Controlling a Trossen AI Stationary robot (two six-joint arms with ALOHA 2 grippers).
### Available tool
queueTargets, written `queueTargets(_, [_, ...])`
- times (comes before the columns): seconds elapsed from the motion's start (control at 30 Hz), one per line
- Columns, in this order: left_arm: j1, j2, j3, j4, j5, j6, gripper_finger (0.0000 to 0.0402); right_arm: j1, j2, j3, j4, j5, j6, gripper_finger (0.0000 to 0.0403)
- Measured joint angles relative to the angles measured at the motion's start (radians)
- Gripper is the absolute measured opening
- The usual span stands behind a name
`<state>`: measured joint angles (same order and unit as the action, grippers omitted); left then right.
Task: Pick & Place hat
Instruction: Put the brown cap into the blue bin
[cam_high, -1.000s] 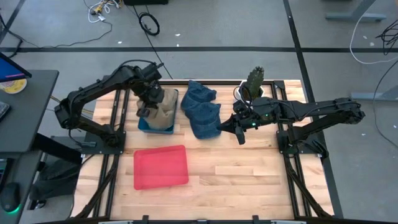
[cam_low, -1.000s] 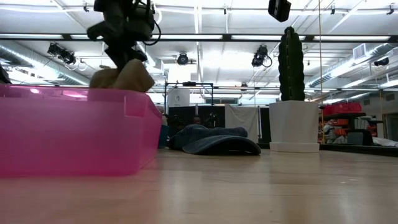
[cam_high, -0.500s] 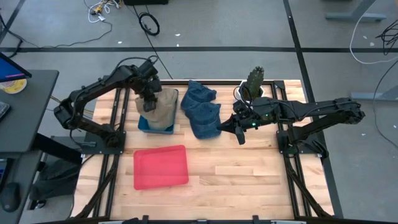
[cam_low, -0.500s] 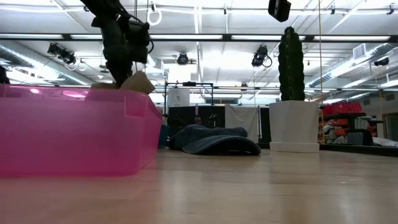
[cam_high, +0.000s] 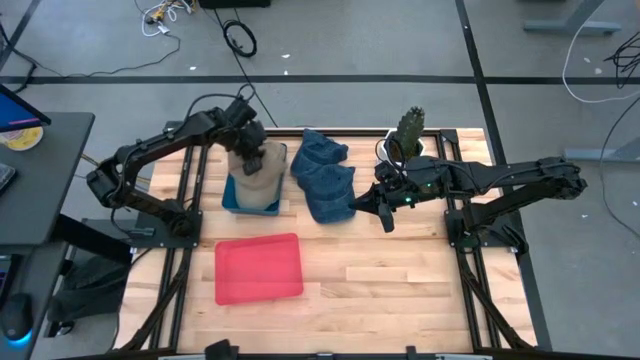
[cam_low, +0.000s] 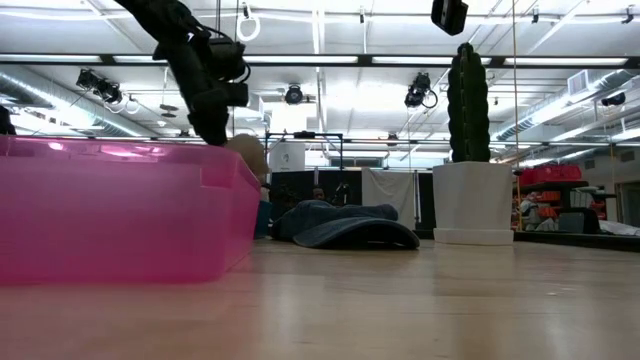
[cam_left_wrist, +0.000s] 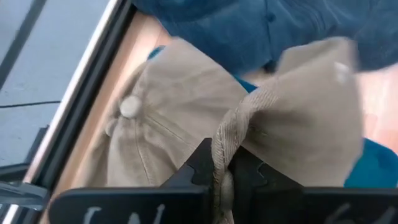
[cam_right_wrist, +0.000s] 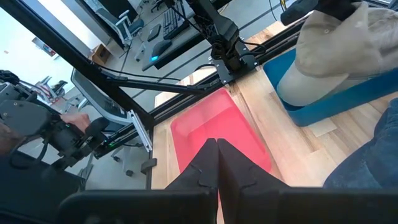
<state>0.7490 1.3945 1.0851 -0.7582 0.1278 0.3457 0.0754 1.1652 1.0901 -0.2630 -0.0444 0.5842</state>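
Observation:
A tan corduroy hat (cam_high: 257, 172) hangs from my left gripper (cam_high: 246, 150) over a small blue bin (cam_high: 250, 201) near the table's far left. The left wrist view shows the hat's crown button (cam_left_wrist: 129, 107). The low view shows only a bit of the tan hat (cam_low: 249, 152) behind the pink tray, below my left gripper (cam_low: 214, 118). A pile of blue denim hats (cam_high: 323, 178) lies to the right of the bin. My right gripper (cam_high: 386, 208) is shut, touches nothing, and waits just right of the denim pile. My left gripper pinches a folded edge of the tan hat (cam_left_wrist: 222, 144) between its two fingers, coming from above and pointing down. The hat hangs below the fingers, and its lower part sits on the blue bin (cam_right_wrist: 331, 88).
A red tray (cam_high: 259, 268) lies on the near left of the table and fills the left of the low view as a pink tray (cam_low: 120, 210). A cactus in a white pot (cam_high: 408, 133) stands at the far edge behind my right arm. Bare wood lies near and to the right.
My left gripper has carried the tan hat toward the table's far edge and slightly right while coming down; the hat has sunk behind the tray's rim in the low view and now sits lower on the blue bin. The gripper has stayed shut on it.

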Motion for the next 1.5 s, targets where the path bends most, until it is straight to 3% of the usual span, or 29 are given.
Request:
queueTargets(0.5, [0.012,0.000,-0.002,-0.019,-0.004,0.029,0.0027,0.000,0.000,0.000,0.000,0.000,0.001,0.0000])
queueTargets(0.77, [0.012,0.000,-0.117,0.091,-0.057,0.032,0.0024,0.000,0.000,0.000,0.000,0.000,-0.001,0.0000])
queueTargets(1.17, [0.011,0.000,-0.128,0.231,-0.077,0.045,0.0033,0.000,0.000,0.000,0.000,0.000,0.002,0.0000])
queueTargets(1.3, [0.011,0.000,-0.128,0.227,-0.077,0.080,0.0055,0.000,0.000,0.000,0.000,0.000,0.025,0.0003])
queueTargets(1.5, [0.011,0.000,-0.128,0.211,-0.062,0.133,0.0121,0.000,0.001,0.000,0.000,0.002,0.036,0.0034])
